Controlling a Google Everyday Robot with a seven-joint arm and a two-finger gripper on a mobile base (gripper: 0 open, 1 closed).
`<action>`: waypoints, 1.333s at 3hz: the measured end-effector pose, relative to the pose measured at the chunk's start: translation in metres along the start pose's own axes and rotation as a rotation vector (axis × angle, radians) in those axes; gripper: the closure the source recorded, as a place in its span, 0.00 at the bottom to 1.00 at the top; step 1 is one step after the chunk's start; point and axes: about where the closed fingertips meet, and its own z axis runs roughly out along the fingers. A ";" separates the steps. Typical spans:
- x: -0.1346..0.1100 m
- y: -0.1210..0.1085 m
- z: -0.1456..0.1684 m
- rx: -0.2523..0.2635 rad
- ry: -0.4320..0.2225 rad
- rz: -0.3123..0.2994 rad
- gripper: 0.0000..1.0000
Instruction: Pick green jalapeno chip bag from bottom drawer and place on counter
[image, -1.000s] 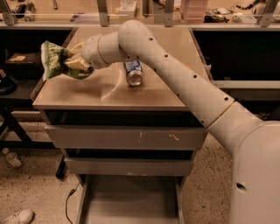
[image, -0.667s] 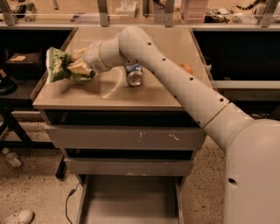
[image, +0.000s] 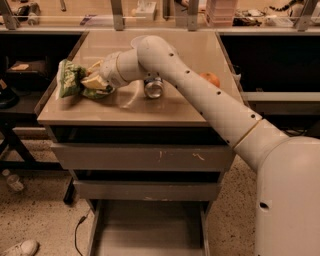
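Green foil is what we are watching: the bag (image: 69, 79) is sitting in the gripper (image: 90, 83) at the upper left of the frame, over the left end of the counter (image: 195, 55). The jaws are starting to open at the bag's right end, and nothing else is in them.

Against the two earlier views the bag is coming down and drifting right. A second ago it was hanging higher and partly out past the counter's left rim. Now its lower edge is looking close to the tan top, though we are not managing to tell whether it is touching. We are reading this as the placing step, with the lift out of the drawer already done; by our judgement only setting down and letting go are remaining. The bottom drawer (image: 150, 227) is standing pulled out at the bottom centre.

Counting, we are finding:
- one bag
- one gripper on one arm
- one can (image: 153, 88) lying on its side near the counter's middle
- one orange (image: 210, 79) to the right of it, behind the arm
- three drawers: the open one and two upper drawers (image: 145, 157) pushed in above it
- one shoe (image: 20, 247) and one bottle (image: 12, 181) lying on the floor at the lower left
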 end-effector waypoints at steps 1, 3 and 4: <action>0.000 0.000 0.000 0.000 0.000 0.000 0.60; 0.000 0.000 0.000 0.000 0.000 0.000 0.14; 0.000 0.000 0.000 0.000 0.000 0.000 0.00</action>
